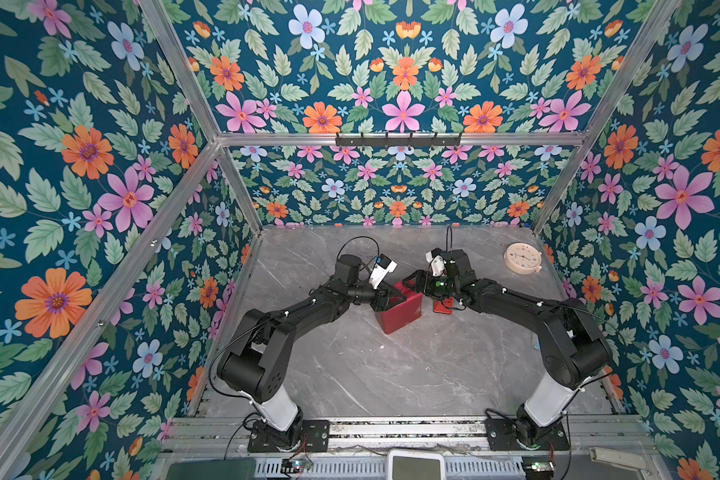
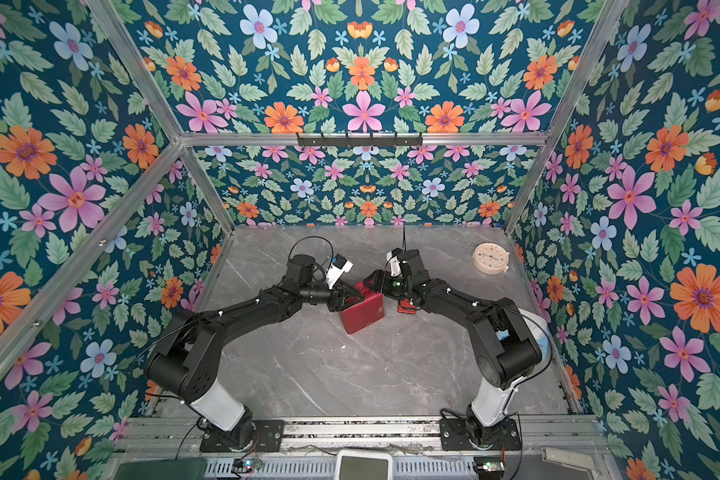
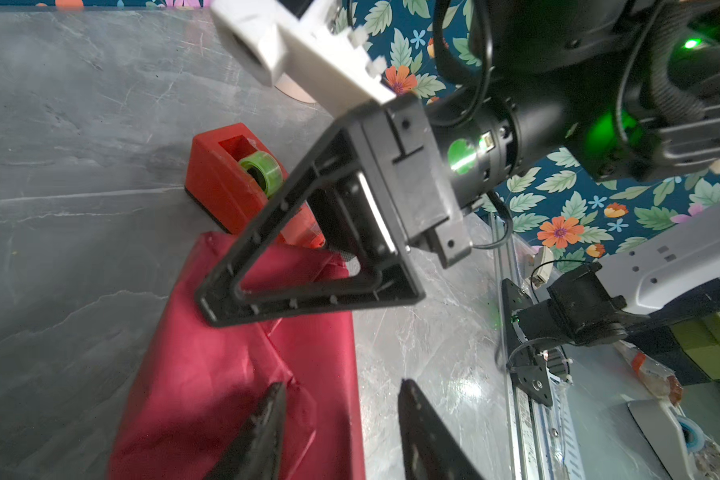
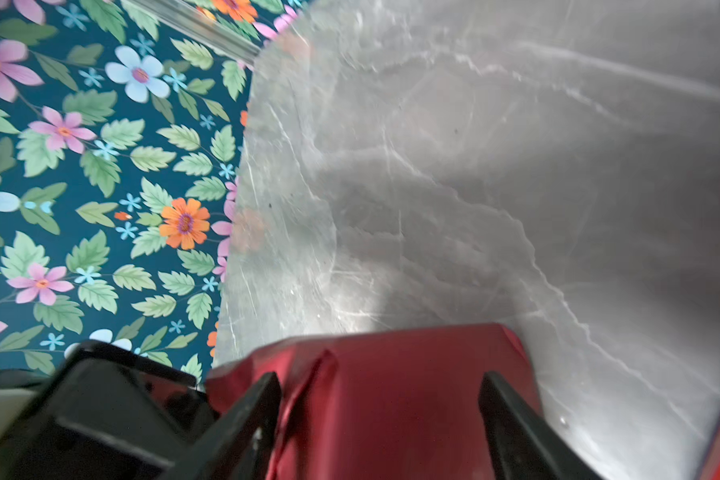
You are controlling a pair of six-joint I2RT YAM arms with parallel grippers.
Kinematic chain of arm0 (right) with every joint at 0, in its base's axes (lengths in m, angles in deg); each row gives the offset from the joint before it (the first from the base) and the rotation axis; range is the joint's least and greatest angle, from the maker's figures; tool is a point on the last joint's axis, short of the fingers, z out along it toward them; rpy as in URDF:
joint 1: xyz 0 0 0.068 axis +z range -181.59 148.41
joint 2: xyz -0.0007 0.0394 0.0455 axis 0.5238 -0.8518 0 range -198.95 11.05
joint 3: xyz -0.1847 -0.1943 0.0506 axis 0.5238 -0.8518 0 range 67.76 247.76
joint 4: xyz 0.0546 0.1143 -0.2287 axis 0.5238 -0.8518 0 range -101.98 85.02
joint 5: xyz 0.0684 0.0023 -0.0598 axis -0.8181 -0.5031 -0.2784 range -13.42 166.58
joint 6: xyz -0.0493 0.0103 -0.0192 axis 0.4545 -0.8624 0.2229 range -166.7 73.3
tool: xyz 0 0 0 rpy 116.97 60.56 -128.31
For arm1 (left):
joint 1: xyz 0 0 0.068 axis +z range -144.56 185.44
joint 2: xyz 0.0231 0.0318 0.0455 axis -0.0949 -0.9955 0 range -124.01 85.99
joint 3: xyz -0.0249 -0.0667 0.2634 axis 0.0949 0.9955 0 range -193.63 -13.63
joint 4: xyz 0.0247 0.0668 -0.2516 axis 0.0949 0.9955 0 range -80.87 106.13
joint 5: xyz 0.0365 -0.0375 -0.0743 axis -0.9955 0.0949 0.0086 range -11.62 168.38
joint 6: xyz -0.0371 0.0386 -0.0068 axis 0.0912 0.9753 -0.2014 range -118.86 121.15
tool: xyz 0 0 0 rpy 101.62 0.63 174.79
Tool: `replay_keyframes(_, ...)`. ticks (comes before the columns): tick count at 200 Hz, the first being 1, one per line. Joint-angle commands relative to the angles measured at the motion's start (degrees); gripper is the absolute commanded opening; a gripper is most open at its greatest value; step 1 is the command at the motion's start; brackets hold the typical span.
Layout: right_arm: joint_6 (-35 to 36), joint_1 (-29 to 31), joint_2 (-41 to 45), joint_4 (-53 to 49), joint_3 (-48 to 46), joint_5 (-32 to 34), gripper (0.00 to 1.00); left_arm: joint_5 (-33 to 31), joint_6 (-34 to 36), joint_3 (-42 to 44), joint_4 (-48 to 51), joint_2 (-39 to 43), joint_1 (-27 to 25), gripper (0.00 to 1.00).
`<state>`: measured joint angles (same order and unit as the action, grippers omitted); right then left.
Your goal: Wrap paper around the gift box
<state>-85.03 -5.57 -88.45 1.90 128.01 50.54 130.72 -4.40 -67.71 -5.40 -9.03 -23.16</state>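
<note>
The paper (image 1: 400,311) (image 2: 362,312) is folded round a box-shaped parcel in the middle of the table; the gift box itself is hidden under it. In the left wrist view the paper (image 3: 225,374) shows creased folds. My left gripper (image 3: 341,386) (image 1: 393,296) is open at the parcel's edge, with one finger over the paper and the other over bare table. My right gripper (image 4: 379,378) (image 1: 412,286) is open wide just above the parcel's top, where the paper (image 4: 391,419) lies between its fingers. Neither gripper holds anything.
A red tape dispenser (image 3: 225,178) (image 1: 441,306) with a green roll stands just to the right of the parcel, under the right arm. A round pale clock (image 1: 522,257) (image 2: 491,257) lies at the back right of the grey marble table (image 1: 391,374). Flowered walls close in three sides.
</note>
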Motion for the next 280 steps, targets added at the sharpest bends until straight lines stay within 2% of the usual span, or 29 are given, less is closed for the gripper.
replay_keyframes(1, 1.5, 0.1, 0.2, -1.1, -1.1, -0.6, 0.76, -2.1, 0.5, 0.0, 4.6, -0.5, -0.3, 0.48)
replay_keyframes(38, 1.5, 0.1, 0.9, -0.2, -4.8, 0.3, 0.74, -3.8, -1.8, -0.3, 3.4, 1.2, -0.6, 0.53)
replay_keyframes(72, 1.4, 0.1, 0.9, 0.8, -6.6, 0.5, 0.73, -5.7, -6.8, 2.5, -2.6, 7.2, -0.4, 0.61)
replay_keyframes(86, 1.2, 0.1, 1.0, 1.2, -7.0, 0.6, 0.73, -11.1, -8.0, 4.1, -2.8, 10.2, -0.1, 0.68)
replay_keyframes(108, 1.1, 0.1, 1.2, 2.0, -7.6, 0.6, 0.72, -23.7, -9.8, 5.3, 0.9, 12.4, 0.5, 0.79)
replay_keyframes(127, 0.8, 0.1, 1.4, 3.0, -7.9, 0.2, 0.72, -27.9, -11.0, 4.2, 5.6, 10.6, 0.8, 0.82)
replay_keyframes(161, 0.0, 0.1, 1.2, 4.2, -8.1, -0.5, 0.72, -23.8, -14.1, 2.8, 6.1, 5.4, 0.8, 0.83)
replay_keyframes(196, -0.3, 0.1, 1.5, 4.8, -8.5, -0.5, 0.72, -21.1, -16.6, 4.1, 4.2, 3.7, 0.9, 0.84)
replay_keyframes(280, -4.0, 0.9, 2.5, 6.8, -8.4, -2.6, 0.70, -22.5, -19.4, 7.9, 2.1, 3.4, 1.8, 0.80)
